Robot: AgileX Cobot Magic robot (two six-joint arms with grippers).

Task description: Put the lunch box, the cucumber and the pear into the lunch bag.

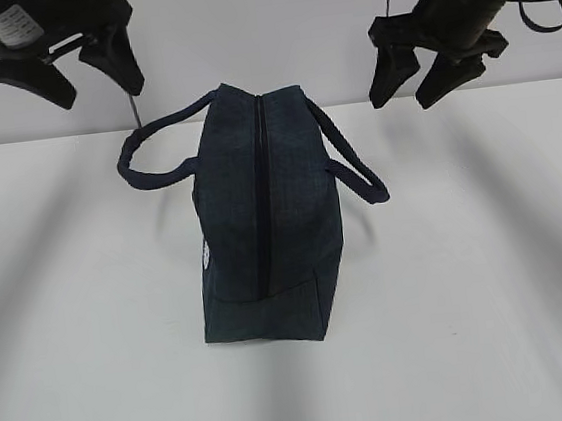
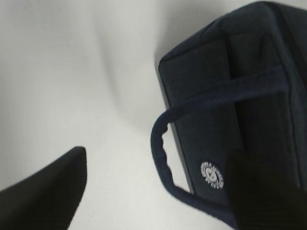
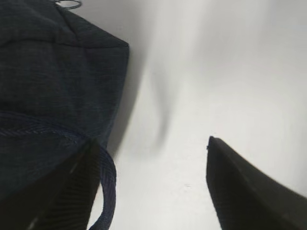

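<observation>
The bag (image 1: pixel 266 212) stands in the middle of the white counter (image 1: pixel 489 279), its zipper closed and one handle lying out to each side. The left gripper (image 1: pixel 65 67) hangs at 11 o'clock above it, and the right gripper (image 1: pixel 425 70) at 1 o'clock. Both have their jaws open and hold nothing.

From my console, the one obstacle is the dark navy fabric lunch bag (image 1: pixel 264 212), standing mid-frame on the white worktop (image 1: pixel 491 299) with its long zipper (image 1: pixel 259 193) running closed along the top. Its two padded loop handles (image 1: pixel 150 159) splay out to either side, narrowing the lanes beside it. The lower left, lower right and bottom of the frame are bare worktop. My left pincer (image 1: pixel 80 71) and right pincer (image 1: pixel 419 73) hang spread at the upper corners, above and apart from the bag.
</observation>
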